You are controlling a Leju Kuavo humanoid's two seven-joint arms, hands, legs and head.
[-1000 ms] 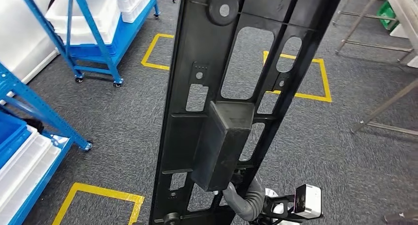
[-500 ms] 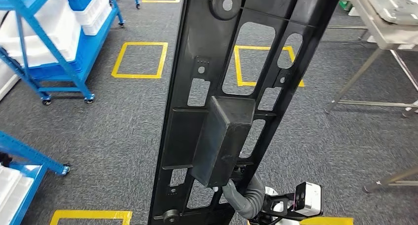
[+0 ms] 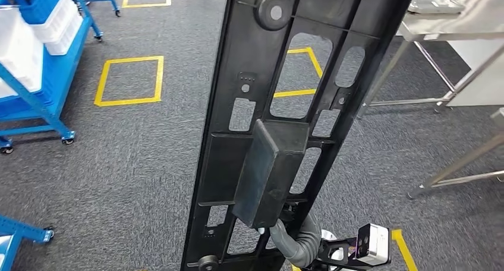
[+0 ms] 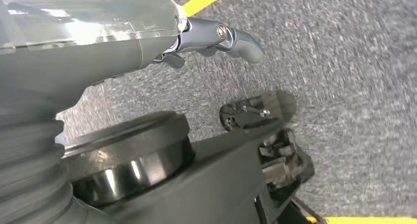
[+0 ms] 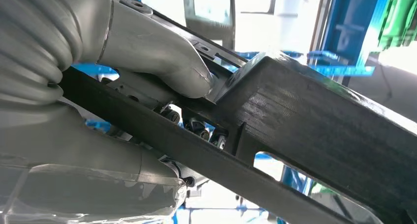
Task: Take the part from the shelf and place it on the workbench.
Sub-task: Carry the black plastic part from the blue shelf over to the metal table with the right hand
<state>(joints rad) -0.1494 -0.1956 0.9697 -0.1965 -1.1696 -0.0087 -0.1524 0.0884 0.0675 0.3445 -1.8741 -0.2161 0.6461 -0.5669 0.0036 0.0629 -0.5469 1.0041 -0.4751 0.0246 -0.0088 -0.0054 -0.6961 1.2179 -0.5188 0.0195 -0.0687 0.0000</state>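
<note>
A long black plastic part (image 3: 249, 45) with cut-out slots and a box-shaped block (image 3: 270, 170) stands upright in front of me in the head view. My right hand (image 3: 295, 238) grips it from behind near its lower end, mostly hidden by the part. In the right wrist view the thumb (image 5: 162, 62) presses on the part (image 5: 314, 116) beside the block, fingers wrapped under a rail. My left hand (image 4: 216, 37) hangs over the grey carpet, holding nothing, its thumb sticking out. A metal workbench (image 3: 451, 21) stands at the upper right.
A blue wheeled shelf (image 3: 35, 75) with white crates (image 3: 56, 21) stands at the left. Yellow tape squares (image 3: 129, 81) mark the carpet. The workbench's slanted metal legs (image 3: 457, 164) cross the floor at the right. Another blue frame's foot (image 3: 18, 232) is at the lower left.
The whole view has swung a little: the blue shelves slid further to the left and the metal workbench came further in at the right. The part stays the same in my right hand.
</note>
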